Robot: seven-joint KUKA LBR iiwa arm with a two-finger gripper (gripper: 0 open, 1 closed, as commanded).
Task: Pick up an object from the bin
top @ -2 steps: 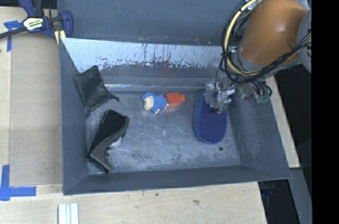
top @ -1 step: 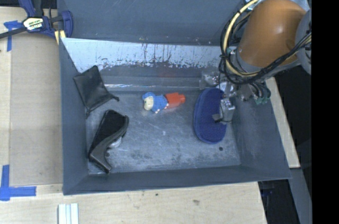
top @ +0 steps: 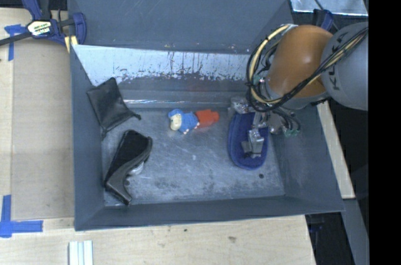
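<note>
A blue oval object [top: 236, 148] beside the bin's right wall [top: 305, 157] is overhung by the gripper [top: 254, 143]; its grip cannot be told.

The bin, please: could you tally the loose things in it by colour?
Black: 2, a folded pouch and a high-heeled shoe.
Blue: 1, an oval thing under the gripper.
Blue, white and orange: 1, a small toy.
Total: 4.
</note>
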